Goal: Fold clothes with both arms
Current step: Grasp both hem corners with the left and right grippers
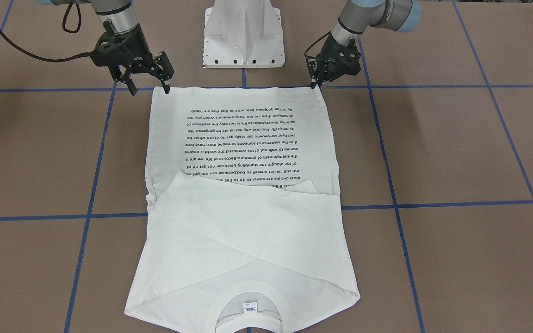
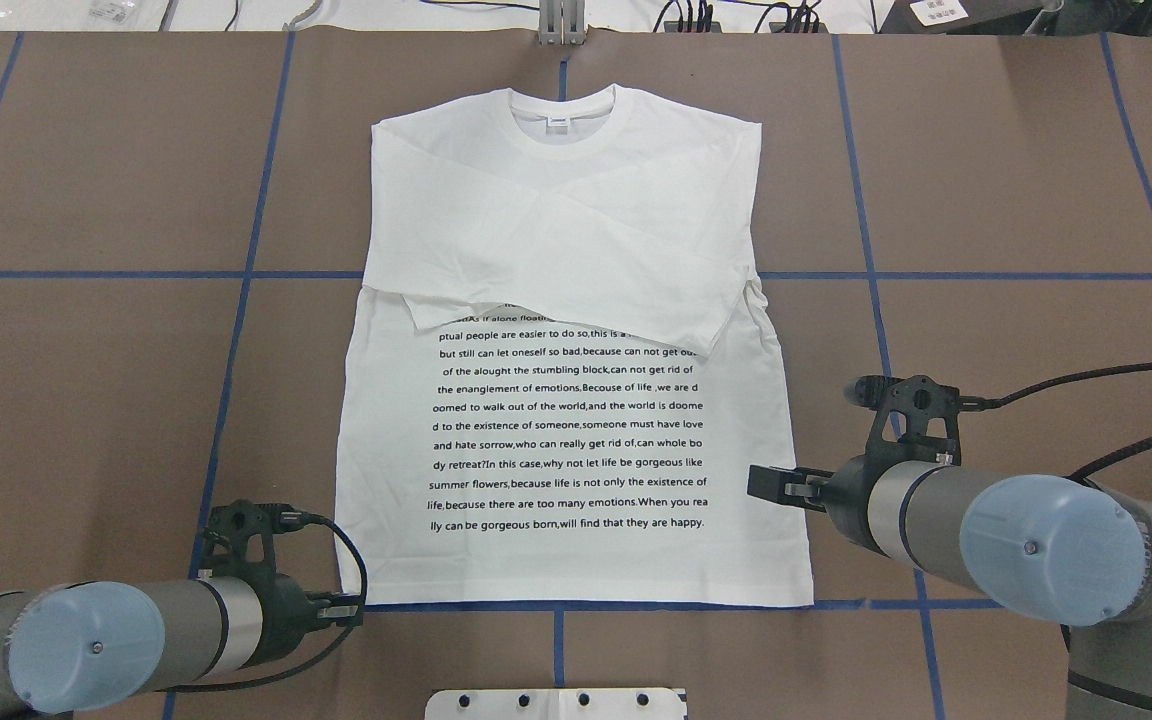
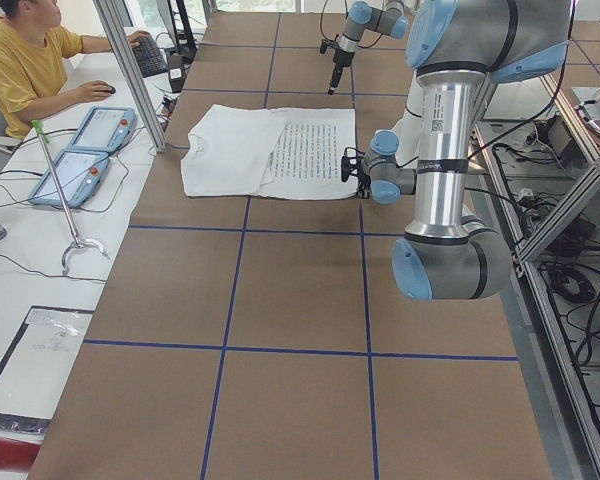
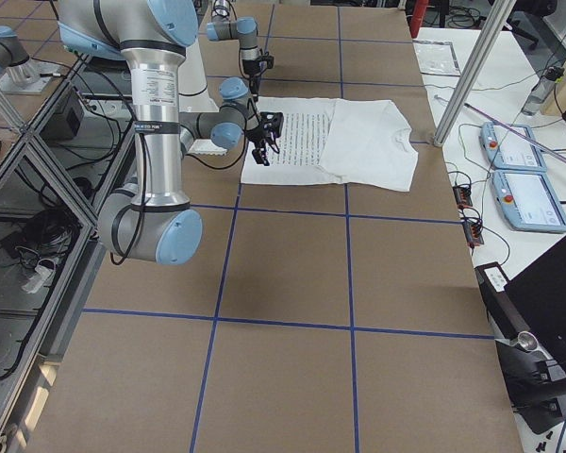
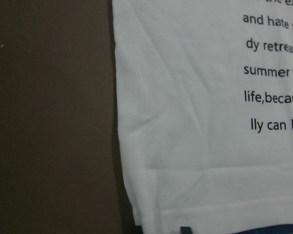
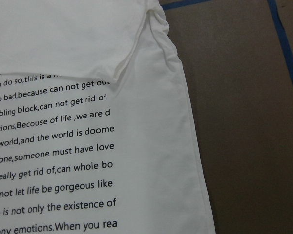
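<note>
Overhead exterior view gives us the white T-shirt (image 2: 566, 250) lying flat on the brown desk (image 2: 86, 400). Its printed face is up, its collar (image 2: 566, 148) is toward the far edge and its hem is toward the robot, along a blue tape line (image 2: 866, 603). Both sleeves (image 2: 636, 300) are folded across the chest and cross each other. The lower one hides the top of the black text block (image 2: 571, 430), so we read only scraps of the first line. A small neck label (image 2: 558, 122) shows inside the collar, too small for us to read.

We see the right gripper (image 1: 150, 88) best in the front-facing view, at the hem corner on the robot's right. Its fingers are spread wide and hold nothing, one tip over the cloth's corner and the other outside the edge. The left gripper (image 1: 313, 84) is at the opposite hem corner, tips pointing down at the cloth. We see it edge-on there, and its own arm partly hides it from overhead, but we can tell that its fingers are only a little apart, right at the shirt's edge.

The wrist views show only cloth, print and bare desk, apart from a dark sliver at the bottom edge of the left one. The front-facing view cuts the collar off at its lower edge, and the white pedestal base (image 1: 243, 37) is cut off at the top. A person (image 3: 25, 60) sits beyond the desk's far side, partly out of frame.
</note>
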`<state>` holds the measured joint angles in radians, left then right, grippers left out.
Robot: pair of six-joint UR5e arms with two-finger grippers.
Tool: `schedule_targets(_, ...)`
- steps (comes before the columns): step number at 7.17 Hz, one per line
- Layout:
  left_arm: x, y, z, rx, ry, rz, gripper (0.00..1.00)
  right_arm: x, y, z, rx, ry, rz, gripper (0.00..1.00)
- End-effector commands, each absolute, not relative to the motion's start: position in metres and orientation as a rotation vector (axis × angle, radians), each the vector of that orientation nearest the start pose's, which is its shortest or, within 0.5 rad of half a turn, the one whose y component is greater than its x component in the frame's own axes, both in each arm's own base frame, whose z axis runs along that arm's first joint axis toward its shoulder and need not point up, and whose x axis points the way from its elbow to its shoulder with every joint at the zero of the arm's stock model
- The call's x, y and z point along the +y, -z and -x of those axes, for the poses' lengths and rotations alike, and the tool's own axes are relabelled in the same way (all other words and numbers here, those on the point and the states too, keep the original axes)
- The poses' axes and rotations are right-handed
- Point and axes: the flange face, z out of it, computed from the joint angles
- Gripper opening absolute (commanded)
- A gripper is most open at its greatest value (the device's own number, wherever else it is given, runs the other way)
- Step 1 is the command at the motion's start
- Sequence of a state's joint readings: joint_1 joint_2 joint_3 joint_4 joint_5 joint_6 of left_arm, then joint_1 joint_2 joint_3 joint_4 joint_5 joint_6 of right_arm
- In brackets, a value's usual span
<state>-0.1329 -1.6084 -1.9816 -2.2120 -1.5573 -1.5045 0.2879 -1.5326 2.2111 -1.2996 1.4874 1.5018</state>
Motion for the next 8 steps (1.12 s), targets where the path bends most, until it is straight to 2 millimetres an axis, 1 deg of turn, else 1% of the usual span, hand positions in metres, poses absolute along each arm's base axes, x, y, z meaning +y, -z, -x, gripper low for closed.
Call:
schedule_targets(1, -0.201, -0.362, -0.476, 1.110, 0.064, -0.127, 0.00, -0.263, -0.325, 0.396, -0.956, -0.238, -0.248, 1.00)
schedule_targets(2, -0.205, -0.343, -0.464, 1.148, 0.070, -0.138, 0.00, -0.258, -0.341, 0.384, -0.986, -0.236, -0.251, 1.00)
schedule_targets(3, -0.204, -0.324, -0.452, 1.189, 0.071, -0.143, 0.00, -0.251, -0.356, 0.377, -0.997, -0.247, -0.241, 1.00)
schedule_targets(4, -0.203, -0.308, -0.444, 1.224, 0.076, -0.147, 0.00, -0.238, -0.365, 0.383, -0.988, -0.310, -0.234, 0.99)
schedule_targets(5, -0.208, -0.295, -0.433, 1.254, 0.086, -0.160, 0.00, -0.219, -0.366, 0.397, -0.993, -0.347, -0.256, 0.99)
schedule_targets(6, -0.211, -0.293, -0.429, 1.256, 0.092, -0.168, 0.00, -0.200, -0.366, 0.411, -1.008, -0.386, -0.244, 0.95)
schedule_targets(7, -0.216, -0.295, -0.426, 1.252, 0.101, -0.181, 0.00, -0.181, -0.368, 0.424, -1.016, -0.421, -0.268, 0.83)
schedule_targets(8, -0.219, -0.294, -0.424, 1.249, 0.119, -0.212, 0.00, -0.174, -0.381, 0.436, -1.037, -0.439, -0.268, 0.69)
